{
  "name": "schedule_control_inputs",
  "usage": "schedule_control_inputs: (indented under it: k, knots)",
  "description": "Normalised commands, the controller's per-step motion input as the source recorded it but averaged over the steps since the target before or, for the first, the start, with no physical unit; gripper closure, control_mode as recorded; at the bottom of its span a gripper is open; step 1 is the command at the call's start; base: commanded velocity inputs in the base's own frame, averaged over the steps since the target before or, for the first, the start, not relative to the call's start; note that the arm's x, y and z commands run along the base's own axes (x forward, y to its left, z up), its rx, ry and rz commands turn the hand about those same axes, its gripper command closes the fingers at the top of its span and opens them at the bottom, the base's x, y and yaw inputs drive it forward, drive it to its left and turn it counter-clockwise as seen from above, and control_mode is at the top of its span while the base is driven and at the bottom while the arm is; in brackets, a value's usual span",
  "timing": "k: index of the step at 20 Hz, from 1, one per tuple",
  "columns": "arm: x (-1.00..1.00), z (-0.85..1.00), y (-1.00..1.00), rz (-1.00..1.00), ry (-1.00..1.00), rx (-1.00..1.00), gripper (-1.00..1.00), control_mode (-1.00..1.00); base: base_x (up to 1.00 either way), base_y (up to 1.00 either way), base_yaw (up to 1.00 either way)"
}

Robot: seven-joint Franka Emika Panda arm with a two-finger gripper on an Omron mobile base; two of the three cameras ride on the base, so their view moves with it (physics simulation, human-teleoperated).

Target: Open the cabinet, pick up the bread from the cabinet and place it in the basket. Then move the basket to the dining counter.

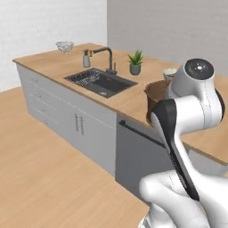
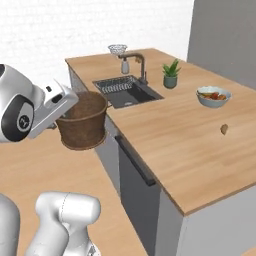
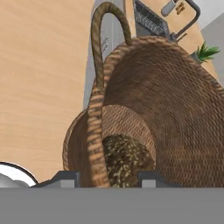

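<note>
The brown woven basket hangs in the air at the near edge of the dining counter, level with the dark sink. My gripper is shut on the basket's rim. In the hand view that rim runs up between the two fingertips of the gripper. A dark speckled bread lies on the bottom of the basket. From the left base view the basket peeks out behind my arm, over the counter. The cabinet is in view.
On the counter stand a faucet, a soap bottle, a potted plant, a bowl of colourful food, a wire bowl and a small brown item. A dishwasher front with a dark handle faces me. Wooden floor lies to the left.
</note>
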Motion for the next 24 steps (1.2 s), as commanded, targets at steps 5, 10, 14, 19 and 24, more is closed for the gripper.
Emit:
schedule_control_inputs:
  k: [5,10,14,19,24]
  knots:
    - [0.00,0.00,0.00,0.00,0.00,0.00,1.00,1.00,-0.29,-0.20,-0.27]
    - [0.00,0.00,0.00,0.00,0.00,0.00,1.00,1.00,0.13,-0.62,0.11]
    - [0.00,0.00,0.00,0.00,0.00,0.00,1.00,1.00,-0.10,-0.74,0.08]
    - [0.00,0.00,0.00,0.00,0.00,0.00,1.00,1.00,-0.38,-0.75,0.07]
    - [0.00,0.00,0.00,0.00,0.00,0.00,1.00,1.00,-0.14,-0.87,0.14]
